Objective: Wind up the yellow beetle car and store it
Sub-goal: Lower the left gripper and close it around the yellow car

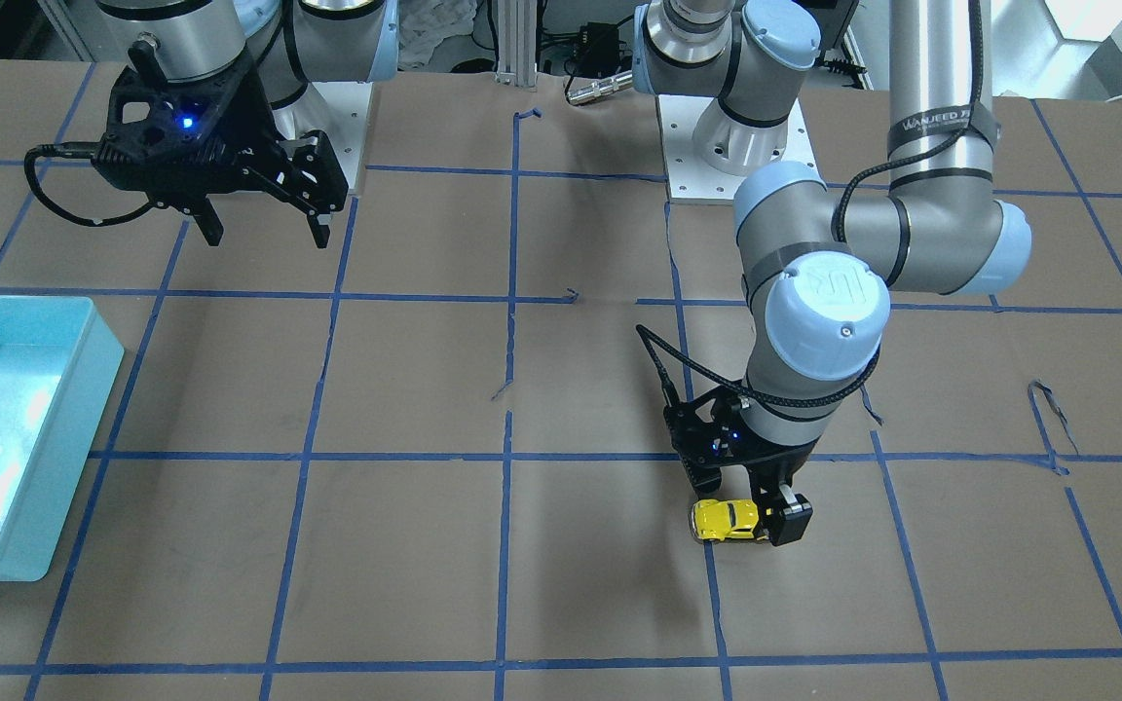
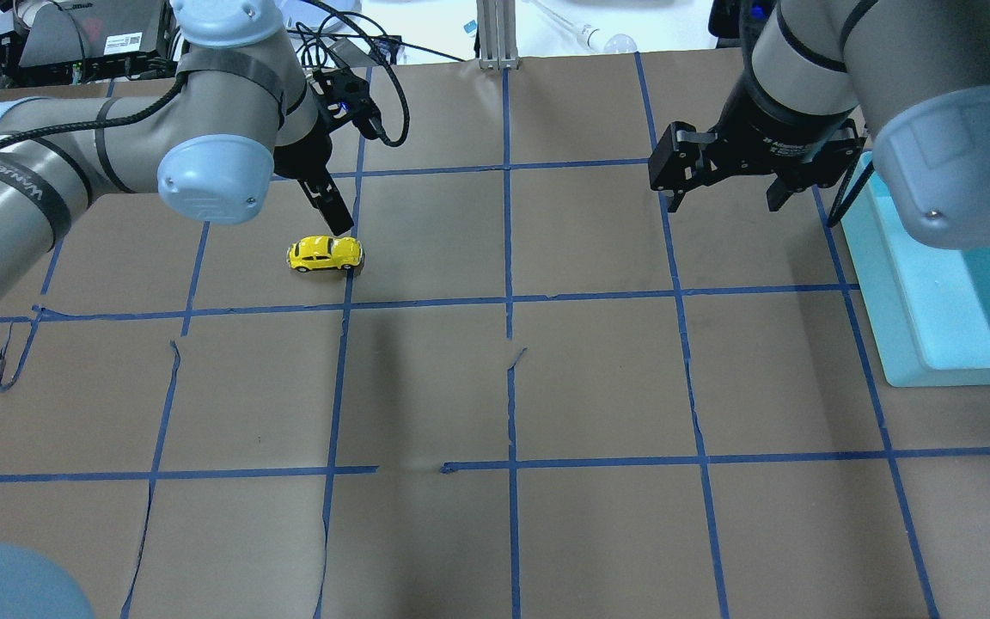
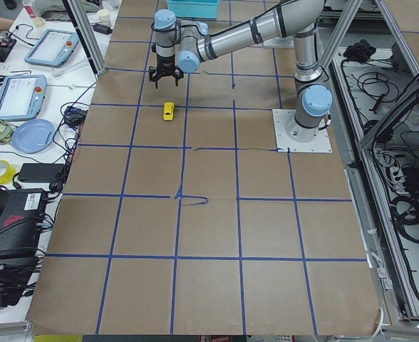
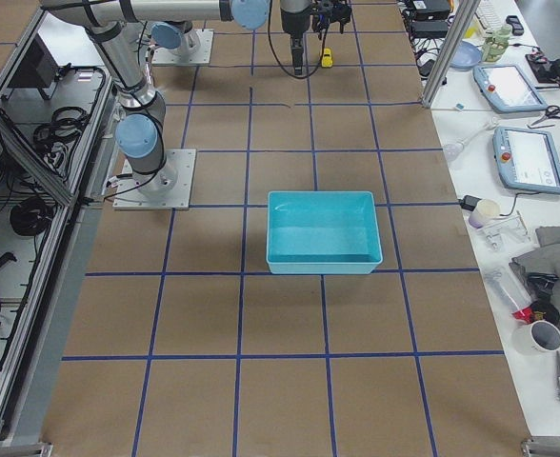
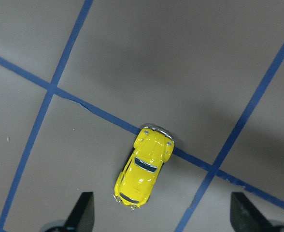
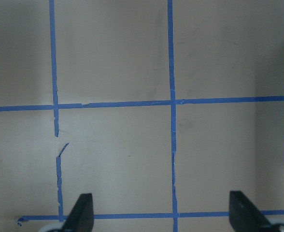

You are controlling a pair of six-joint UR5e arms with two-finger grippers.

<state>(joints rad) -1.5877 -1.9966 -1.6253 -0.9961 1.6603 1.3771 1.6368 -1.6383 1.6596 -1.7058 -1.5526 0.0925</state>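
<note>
The yellow beetle car (image 1: 727,519) stands on its wheels on the brown paper, on a blue tape line. It also shows in the overhead view (image 2: 325,254) and the left wrist view (image 5: 144,166). My left gripper (image 1: 746,498) is open and hangs just above the car, pointing down. Its two fingertips (image 5: 84,212) are spread wide, with the car lying between and slightly ahead of them, not touched. My right gripper (image 1: 264,229) is open and empty, hovering above bare paper (image 6: 163,215) far from the car, near the bin.
A teal plastic bin (image 2: 890,284) stands on the table on my right side, below my right arm; it also shows in the front-facing view (image 1: 84,389). Blue tape lines divide the brown paper into squares. A side table with tablets and cups lies along the long side of the table opposite my arm bases.
</note>
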